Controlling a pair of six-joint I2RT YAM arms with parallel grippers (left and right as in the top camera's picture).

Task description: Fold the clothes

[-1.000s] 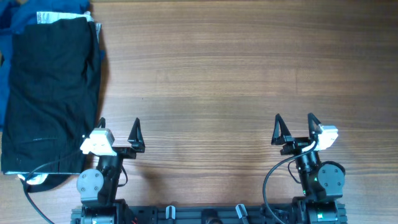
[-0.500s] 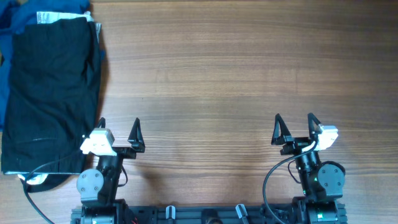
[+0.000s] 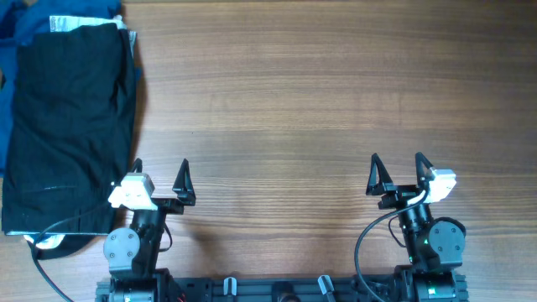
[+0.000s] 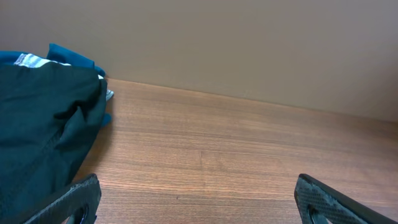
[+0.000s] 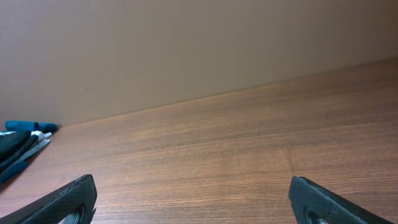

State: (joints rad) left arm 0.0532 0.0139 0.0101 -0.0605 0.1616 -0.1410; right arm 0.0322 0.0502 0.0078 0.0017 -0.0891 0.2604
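In the overhead view, a black fabric garment [image 3: 71, 126] lies flat as a long rectangle at the left side of the frame, on the brown wooden table [image 3: 319, 84]. Under it is a blue fabric garment [image 3: 17, 33], which shows at the upper left corner and along the left edge. The edge of a white cloth [image 3: 63, 23] is visible at the top end of the pile.

The left gripper [image 3: 161, 172] is in the lower left part of the frame, just beside the lower right corner of the black fabric garment. Its two dark fingers stand wide apart and there is nothing between them. The right gripper [image 3: 397, 168] is in the lower right part, well apart from the clothes. It is also spread and it holds nothing.

In the left wrist view, the left gripper [image 4: 198, 186] shows only its two fingertips [image 4: 81, 196] at the bottom corners, with bare wood between them. The black fabric garment [image 4: 43, 118] fills the left side, and the blue fabric garment [image 4: 68, 55] is seen behind it. A plain beige wall [image 4: 249, 43] is behind the table.

In the right wrist view, the right gripper [image 5: 191, 186] is spread in the same way over bare wood. The clothes [image 5: 18, 146] appear small at the far left edge.
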